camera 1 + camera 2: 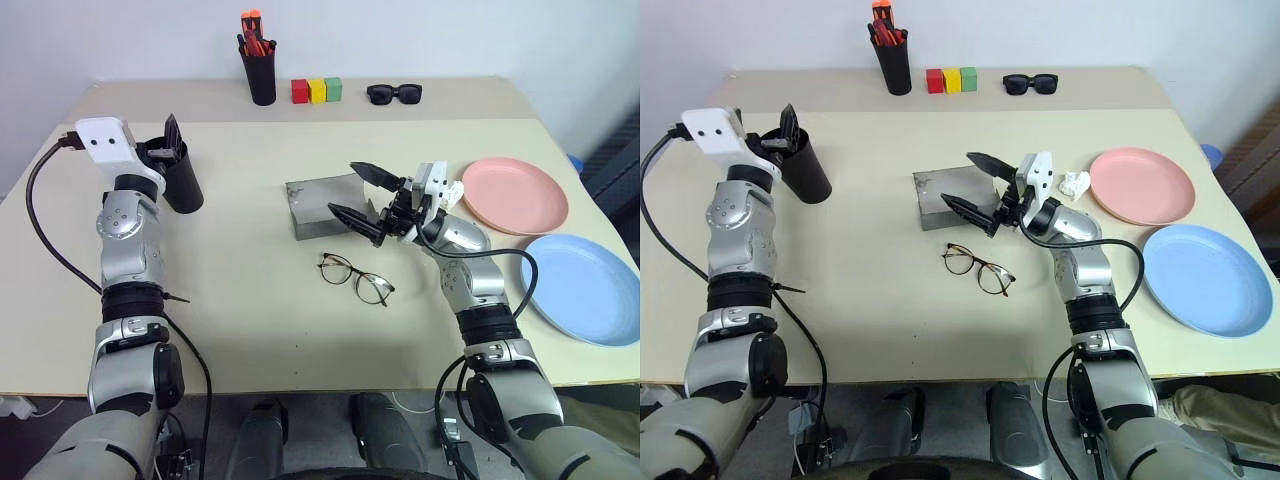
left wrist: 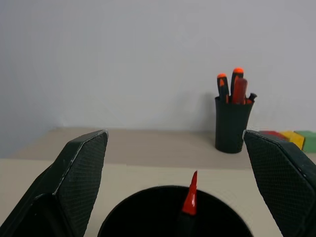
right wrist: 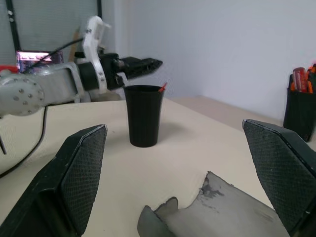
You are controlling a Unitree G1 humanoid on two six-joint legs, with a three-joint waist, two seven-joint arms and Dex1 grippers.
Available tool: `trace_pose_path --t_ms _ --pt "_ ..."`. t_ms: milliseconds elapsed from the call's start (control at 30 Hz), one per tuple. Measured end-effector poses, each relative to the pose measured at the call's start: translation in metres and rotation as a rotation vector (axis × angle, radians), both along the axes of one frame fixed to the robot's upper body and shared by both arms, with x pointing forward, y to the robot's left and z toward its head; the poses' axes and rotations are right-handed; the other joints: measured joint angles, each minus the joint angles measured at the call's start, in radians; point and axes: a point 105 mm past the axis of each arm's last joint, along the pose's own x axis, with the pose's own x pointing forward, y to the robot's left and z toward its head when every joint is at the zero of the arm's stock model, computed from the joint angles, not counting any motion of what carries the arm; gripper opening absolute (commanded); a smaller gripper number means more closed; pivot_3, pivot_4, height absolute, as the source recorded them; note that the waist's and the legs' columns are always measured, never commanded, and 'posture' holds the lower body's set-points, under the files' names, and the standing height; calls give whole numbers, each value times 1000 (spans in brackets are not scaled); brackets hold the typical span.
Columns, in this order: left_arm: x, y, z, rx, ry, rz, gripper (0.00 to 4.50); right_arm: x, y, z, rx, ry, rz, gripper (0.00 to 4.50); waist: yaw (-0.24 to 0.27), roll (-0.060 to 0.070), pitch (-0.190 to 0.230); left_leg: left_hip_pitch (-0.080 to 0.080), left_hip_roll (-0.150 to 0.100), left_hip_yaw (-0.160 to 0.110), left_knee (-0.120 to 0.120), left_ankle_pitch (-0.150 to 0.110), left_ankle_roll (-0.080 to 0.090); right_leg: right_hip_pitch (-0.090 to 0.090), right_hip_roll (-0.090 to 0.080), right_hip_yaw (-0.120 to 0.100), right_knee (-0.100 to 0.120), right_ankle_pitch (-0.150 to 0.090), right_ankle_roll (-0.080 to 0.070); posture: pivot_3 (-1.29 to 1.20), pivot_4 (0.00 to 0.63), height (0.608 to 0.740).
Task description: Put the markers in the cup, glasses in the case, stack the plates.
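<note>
The black cup (image 1: 182,187) stands at the table's left, and my left gripper (image 1: 165,148) hangs open just above its rim. A marker's red tip (image 2: 190,200) pokes up out of the cup (image 2: 143,215) between the open fingers. The grey case (image 1: 310,215) lies mid-table. My right gripper (image 1: 342,187) is open over its right end, holding nothing. The wire-framed glasses (image 1: 355,277) lie on the table just in front of the case. The pink plate (image 1: 515,195) and blue plate (image 1: 585,290) sit side by side at the right, unstacked.
At the back edge stand a black pen holder (image 1: 260,75) with orange-red pens, three coloured blocks (image 1: 316,91) and black sunglasses (image 1: 394,94). A small white crumpled object (image 1: 1074,183) lies beside the pink plate. The blue plate reaches close to the table's right edge.
</note>
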Motion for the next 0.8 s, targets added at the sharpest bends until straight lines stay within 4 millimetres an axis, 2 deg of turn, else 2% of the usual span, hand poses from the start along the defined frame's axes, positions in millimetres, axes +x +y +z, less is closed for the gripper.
trace_pose_path --t_ms 67,167,267,367,433,533,667,800 --pt "-2 -7 12 -31 -24 -61 4489 2 -5 -5 -18 24 -40 4500 4 0 0 0 0 0 0 0 0 0 0 0 0 0 0 0 150 740" --pt "-5 -29 34 -55 -40 -207 4489 3 -18 -10 -41 52 -112 4500 9 0 0 0 0 0 1 0 0 0 0 0 0 0 0 0 150 740" --pt "-11 -61 46 1 -10 -388 4489 1 -31 -9 -74 62 -185 4500 9 0 0 0 0 0 0 0 0 0 0 0 0 0 0 0 150 740" --pt "-23 -101 49 163 40 -570 4489 -6 -53 -13 -162 100 -296 4500 15 0 0 -1 0 0 0 0 0 0 0 0 -1 0 0 0 150 740" --pt "-27 -118 41 295 125 -622 4489 -14 -66 -18 -233 148 -341 4500 17 0 0 0 0 0 0 0 0 0 1 1 -1 0 0 0 150 740" --pt "-25 -135 19 419 264 -686 4489 -31 -80 -22 -290 230 -367 4500 19 0 0 0 0 0 0 0 0 1 2 1 0 0 0 0 150 740" --pt "-15 -157 -2 587 439 -804 4489 -56 -86 -20 -332 301 -346 4500 26 0 0 0 0 0 1 0 0 2 2 0 -2 0 0 0 150 740" --pt "1 -167 -26 723 608 -878 4489 -73 -89 -20 -352 333 -335 4500 24 0 0 -1 0 0 0 0 1 4 2 1 -7 0 0 0 150 740"
